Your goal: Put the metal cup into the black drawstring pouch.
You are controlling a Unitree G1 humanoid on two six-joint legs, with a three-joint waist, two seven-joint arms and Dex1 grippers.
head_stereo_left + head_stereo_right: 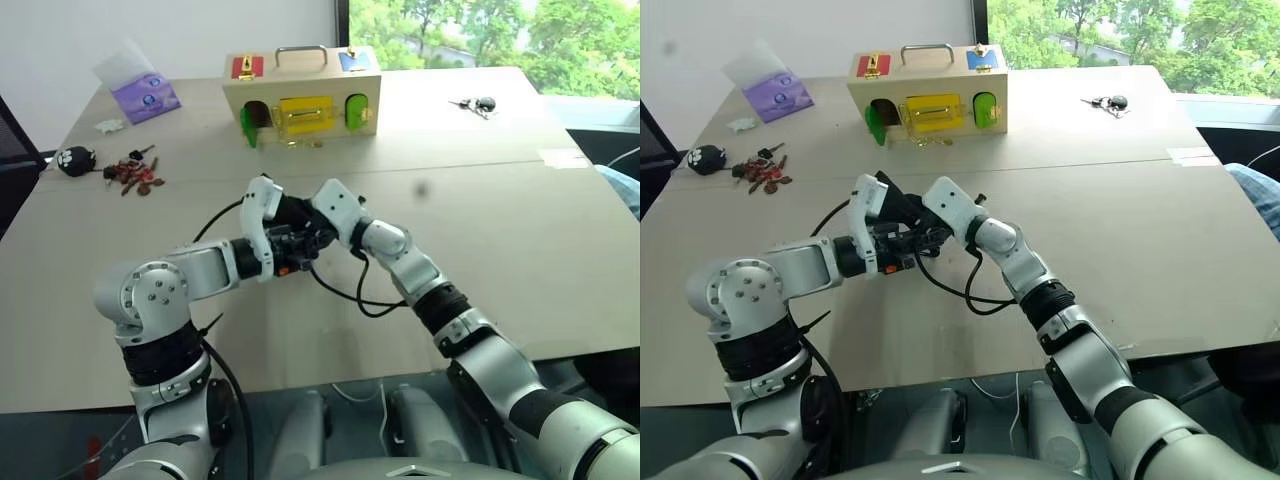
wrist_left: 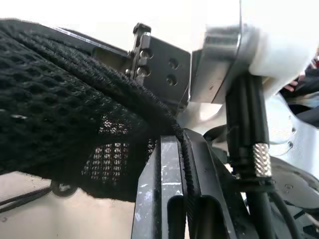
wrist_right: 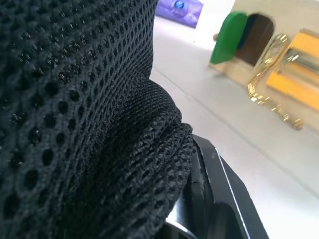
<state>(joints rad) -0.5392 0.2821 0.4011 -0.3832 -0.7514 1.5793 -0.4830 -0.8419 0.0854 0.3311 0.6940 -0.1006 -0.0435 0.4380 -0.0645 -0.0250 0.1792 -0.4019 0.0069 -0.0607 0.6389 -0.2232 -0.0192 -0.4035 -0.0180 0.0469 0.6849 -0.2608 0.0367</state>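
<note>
Both hands meet at the centre of the head views, just above the tabletop point(image 1: 520, 230). The left hand point(image 2: 174, 164) is clamped shut on the black drawstring pouch point(image 2: 60, 99): in its wrist view the mesh edge and a thin cord run down between its scuffed fingers point(image 2: 162, 199). The right hand point(image 1: 305, 235) comes in from the lower right of the frame and is also closed on the pouch; its wrist view shows the open-weave black fabric bunched and folded over one black finger point(image 3: 224, 194). Between the two hands the pouch appears in the head views only as a small dark bundle, held off the surface. Whether the metal cup is inside the pouch cannot be told; no part of it can be made out.

A black cable point(image 1: 345, 290) loops from the wrists down across the tabletop below the hands.

Further out, toward the top centre of the frame, stands a wooden box point(image 1: 300, 100) with a metal handle, a yellow panel, green flaps and red and blue patches on its lid. At the upper left lie a purple packet point(image 1: 145, 95), a scatter of small reddish-brown pieces point(image 1: 135, 172), and a small black-and-white toy point(image 1: 73, 158) at the far left edge. A bunch of keys point(image 1: 472, 104) sits at the upper right.
</note>
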